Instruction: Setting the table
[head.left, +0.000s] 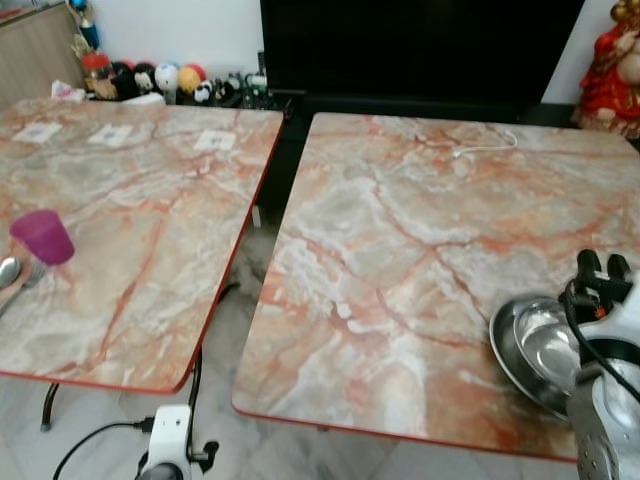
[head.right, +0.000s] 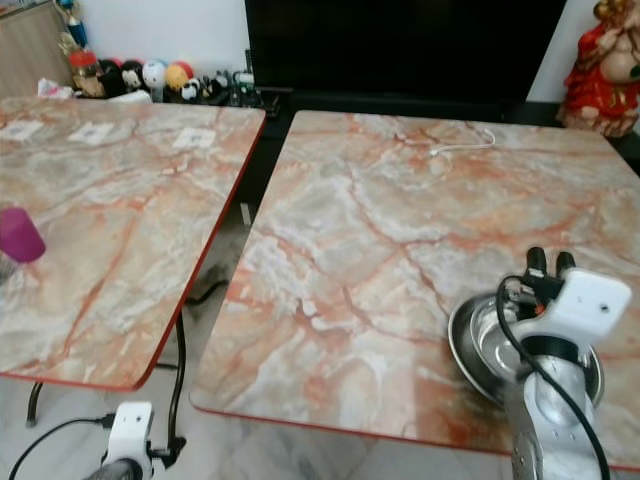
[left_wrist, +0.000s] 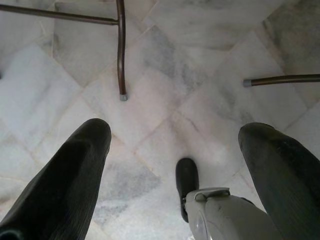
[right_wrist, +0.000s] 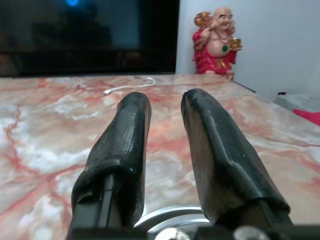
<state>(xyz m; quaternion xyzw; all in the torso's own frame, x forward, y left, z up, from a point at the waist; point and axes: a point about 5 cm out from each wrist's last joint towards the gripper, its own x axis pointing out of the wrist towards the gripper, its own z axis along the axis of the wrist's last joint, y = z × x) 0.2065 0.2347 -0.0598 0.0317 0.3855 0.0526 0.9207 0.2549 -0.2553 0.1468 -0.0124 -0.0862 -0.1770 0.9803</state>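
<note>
Resting bowl: a steel bowl (head.right: 490, 345) sits on the right worktop (head.left: 400, 250) near its front right corner, partly covered by the right arm
Right tool: the right tool (head.right: 551, 262) hovers over the bowl's far rim; its two black fingers (right_wrist: 125, 145) stand close together with a narrow gap, and nothing shows between them; the bowl's rim shows just beneath them in the right wrist view
Left tool: the left tool (left_wrist: 172, 150) hangs low over the pale marble floor (left_wrist: 165, 65), fingers spread wide and holding nothing; dark metal legs (left_wrist: 120, 50) stand on the floor beyond it
Left worktop: the left worktop (head.left: 150, 220), with the same orange-veined marble pattern, carries a purple cup (head.left: 43, 236) near its middle; a spoon (head.left: 8, 270) and another piece of cutlery lie just beside the cup
Labels: three small white tags (head.left: 112, 135) lie in a row along the far side of the left worktop; their writing is too small to read
Cable: a white cable (head.left: 485, 145) lies at the far side of the right worktop
Surroundings: a red and gold figurine (right_wrist: 216, 42) stands past the far right corner; a dark screen (head.left: 420, 50) fills the wall behind; small round toys (head.left: 165, 78) line up at the wall
</note>
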